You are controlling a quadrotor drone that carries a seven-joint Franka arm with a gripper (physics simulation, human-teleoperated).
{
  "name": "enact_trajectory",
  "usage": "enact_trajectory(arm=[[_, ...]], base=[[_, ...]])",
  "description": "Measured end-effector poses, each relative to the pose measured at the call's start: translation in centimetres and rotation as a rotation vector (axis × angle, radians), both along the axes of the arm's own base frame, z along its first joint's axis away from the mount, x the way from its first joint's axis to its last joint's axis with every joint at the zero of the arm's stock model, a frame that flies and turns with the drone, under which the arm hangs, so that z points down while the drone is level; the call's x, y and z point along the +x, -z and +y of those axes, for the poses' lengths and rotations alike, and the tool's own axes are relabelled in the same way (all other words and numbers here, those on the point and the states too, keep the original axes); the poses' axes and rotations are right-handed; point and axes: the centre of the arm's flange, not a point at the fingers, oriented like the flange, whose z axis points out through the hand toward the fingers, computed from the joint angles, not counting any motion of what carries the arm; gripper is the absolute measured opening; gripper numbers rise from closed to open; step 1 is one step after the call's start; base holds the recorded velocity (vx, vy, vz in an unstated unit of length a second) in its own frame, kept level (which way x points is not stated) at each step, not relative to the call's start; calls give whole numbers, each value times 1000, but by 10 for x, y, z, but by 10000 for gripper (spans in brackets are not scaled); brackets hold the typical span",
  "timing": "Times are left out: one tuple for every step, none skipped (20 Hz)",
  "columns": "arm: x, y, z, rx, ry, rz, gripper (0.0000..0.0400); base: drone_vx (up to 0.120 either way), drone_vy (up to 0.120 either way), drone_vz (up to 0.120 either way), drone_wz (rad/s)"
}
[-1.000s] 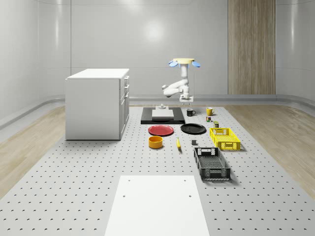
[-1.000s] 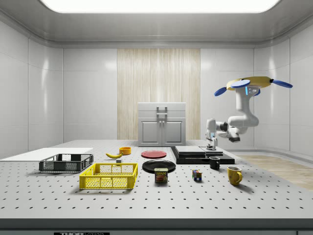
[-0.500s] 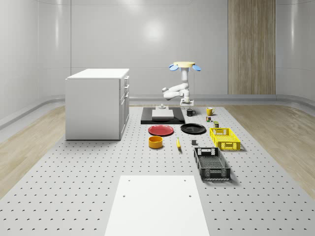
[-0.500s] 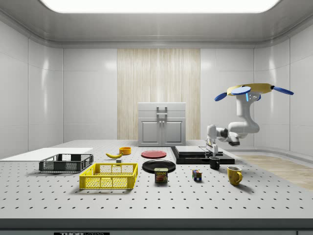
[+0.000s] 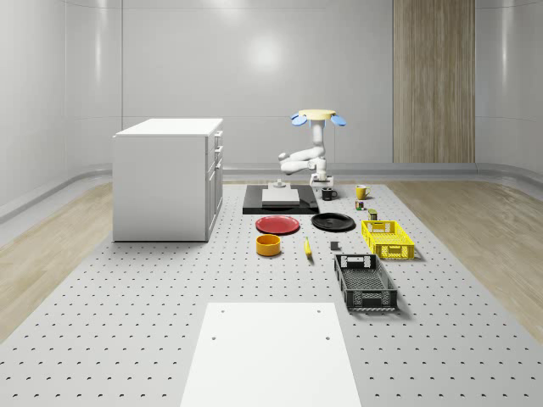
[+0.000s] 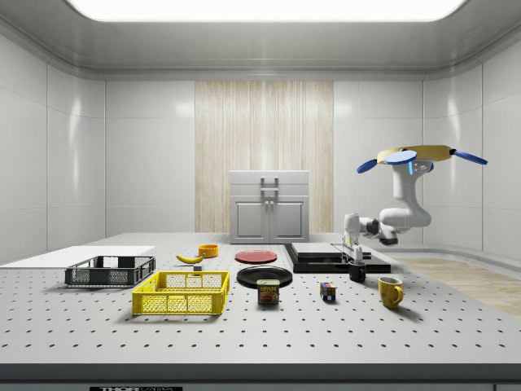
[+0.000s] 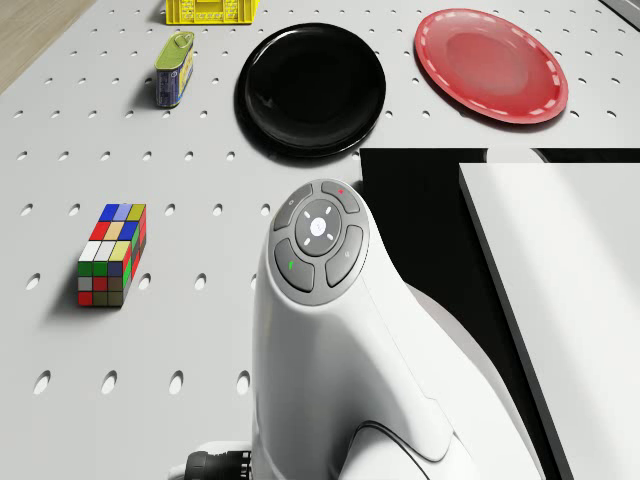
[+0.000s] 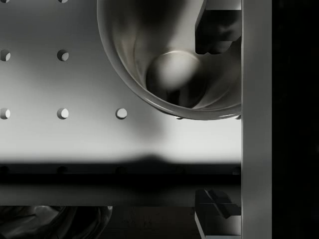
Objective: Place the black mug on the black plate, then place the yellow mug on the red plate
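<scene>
End effector (image 6: 356, 261) hangs just over the black mug (image 6: 357, 272), fingers apart astride its rim, drone (image 6: 422, 154) hovering above.

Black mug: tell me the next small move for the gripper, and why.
Probably move the open fingers a little further down over the rim before closing. The drone hovers over the table near the black mug, and the gripper is down at the mug's rim. In the wrist view one finger sits inside the mug and the other outside, open around the wall. The mug stands on the table, not yet gripped.
</scene>
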Motion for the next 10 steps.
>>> enact_trajectory(arm=[[0,0,-1,0,0,0,400],[0,0,-3,0,0,0,400],[0,0,-4,0,0,0,400],[0,0,-5,0,0,0,400],[0,0,-6,0,0,0,400],[0,-2,-7,0,0,0,400],[0,-3,-8,0,0,0,400],[0,-5,-8,0,0,0,400],[0,-7,-8,0,0,0,400],[0,-9,-9,0,0,0,400]], base=[[0,0,0,0],[0,0,0,0],[0,0,0,0],[0,0,0,0],[0,0,0,0],[0,0,0,0],[0,0,0,0],[0,0,0,0],[0,0,0,0],[0,0,0,0]])
